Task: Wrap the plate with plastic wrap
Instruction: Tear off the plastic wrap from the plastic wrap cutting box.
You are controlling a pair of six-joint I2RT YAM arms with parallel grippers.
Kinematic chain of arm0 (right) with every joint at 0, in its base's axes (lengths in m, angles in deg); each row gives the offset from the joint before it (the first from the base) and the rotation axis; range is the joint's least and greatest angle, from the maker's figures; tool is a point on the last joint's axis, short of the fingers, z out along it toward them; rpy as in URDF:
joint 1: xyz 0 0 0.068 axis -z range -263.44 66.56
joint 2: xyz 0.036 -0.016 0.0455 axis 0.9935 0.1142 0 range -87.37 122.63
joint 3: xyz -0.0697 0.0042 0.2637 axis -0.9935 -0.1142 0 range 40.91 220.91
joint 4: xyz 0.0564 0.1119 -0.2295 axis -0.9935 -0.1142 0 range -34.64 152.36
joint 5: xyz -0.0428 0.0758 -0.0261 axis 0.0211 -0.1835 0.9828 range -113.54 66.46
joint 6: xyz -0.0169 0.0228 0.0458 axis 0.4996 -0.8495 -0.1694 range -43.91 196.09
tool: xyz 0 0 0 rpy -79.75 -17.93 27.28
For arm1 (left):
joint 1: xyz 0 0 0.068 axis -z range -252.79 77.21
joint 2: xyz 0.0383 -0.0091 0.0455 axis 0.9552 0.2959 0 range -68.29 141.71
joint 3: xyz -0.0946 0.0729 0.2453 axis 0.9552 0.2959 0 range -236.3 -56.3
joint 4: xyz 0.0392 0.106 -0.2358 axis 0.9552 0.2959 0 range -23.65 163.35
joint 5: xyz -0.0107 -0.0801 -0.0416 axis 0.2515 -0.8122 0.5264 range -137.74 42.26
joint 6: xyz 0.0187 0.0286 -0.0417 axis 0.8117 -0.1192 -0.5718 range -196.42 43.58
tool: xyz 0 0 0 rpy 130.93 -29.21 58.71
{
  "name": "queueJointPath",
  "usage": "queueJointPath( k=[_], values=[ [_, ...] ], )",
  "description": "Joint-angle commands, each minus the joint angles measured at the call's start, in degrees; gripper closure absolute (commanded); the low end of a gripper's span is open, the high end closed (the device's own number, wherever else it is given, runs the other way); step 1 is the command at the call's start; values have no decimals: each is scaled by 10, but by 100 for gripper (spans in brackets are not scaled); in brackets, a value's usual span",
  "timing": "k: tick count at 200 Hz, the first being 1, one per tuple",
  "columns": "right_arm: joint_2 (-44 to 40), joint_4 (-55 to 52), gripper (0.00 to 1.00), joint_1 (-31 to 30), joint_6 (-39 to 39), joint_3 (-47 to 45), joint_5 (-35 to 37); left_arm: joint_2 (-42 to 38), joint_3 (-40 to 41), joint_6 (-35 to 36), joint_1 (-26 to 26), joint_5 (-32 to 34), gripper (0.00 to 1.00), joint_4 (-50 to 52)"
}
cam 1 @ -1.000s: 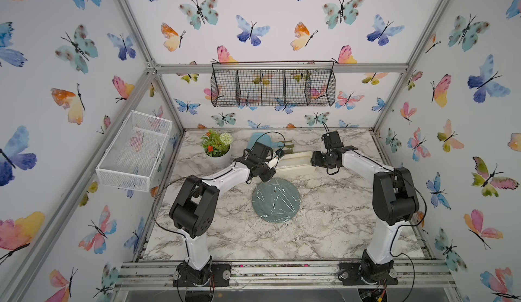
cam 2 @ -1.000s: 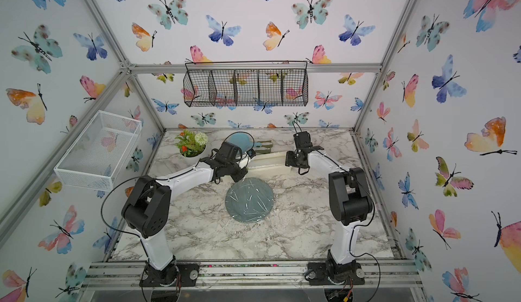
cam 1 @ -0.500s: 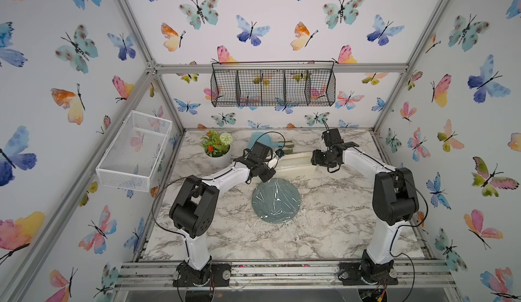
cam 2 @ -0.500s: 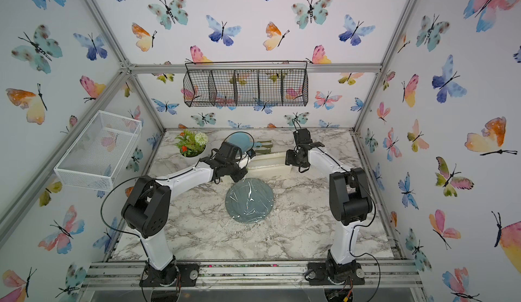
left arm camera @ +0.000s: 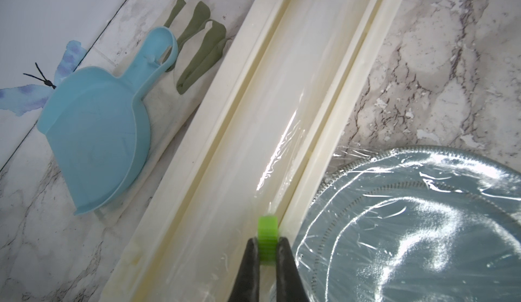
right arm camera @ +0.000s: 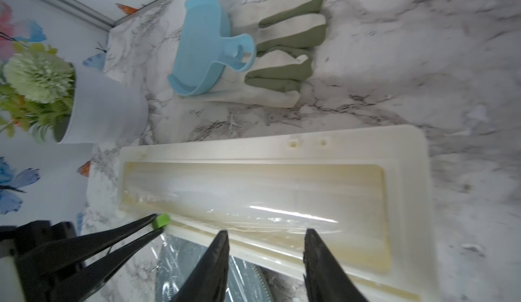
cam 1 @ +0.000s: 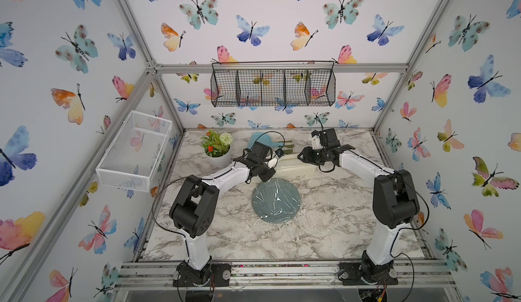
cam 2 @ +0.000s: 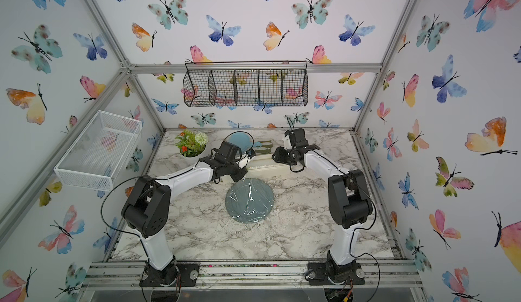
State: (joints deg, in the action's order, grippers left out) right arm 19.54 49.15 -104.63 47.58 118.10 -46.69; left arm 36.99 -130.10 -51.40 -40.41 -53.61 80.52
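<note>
The slate grey-blue plate lies flat on the marble table, and wrinkled plastic wrap covers it. Just behind it lies the long cream box with its lid open and the roll showing. My left gripper is shut on the green slider at the box's left end. My right gripper hangs open over the box's front edge, nearer its right half, with nothing between its fingers.
A light-blue scoop dish and green-and-white gloves lie behind the box. A white flower pot stands at the back left. A black wire basket hangs on the back wall, a white one on the left wall.
My right gripper's jaws have narrowed somewhat over the box. The left gripper stays shut on the slider in the same place.
</note>
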Motion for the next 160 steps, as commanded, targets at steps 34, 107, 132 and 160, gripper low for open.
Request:
queueJointPath(
  k=[34,107,132,160],
  values=[
    [24,147,55,-7,-81,-79,-49,31,20,-4,5,-6,100,48],
    [60,-52,51,7,-4,-85,149,-9,47,24,-27,23,100,55],
    [66,-74,51,18,7,-92,171,-25,57,23,-53,24,100,61],
    [70,-83,50,24,15,-92,186,-41,73,32,-63,24,100,66]
  ],
)
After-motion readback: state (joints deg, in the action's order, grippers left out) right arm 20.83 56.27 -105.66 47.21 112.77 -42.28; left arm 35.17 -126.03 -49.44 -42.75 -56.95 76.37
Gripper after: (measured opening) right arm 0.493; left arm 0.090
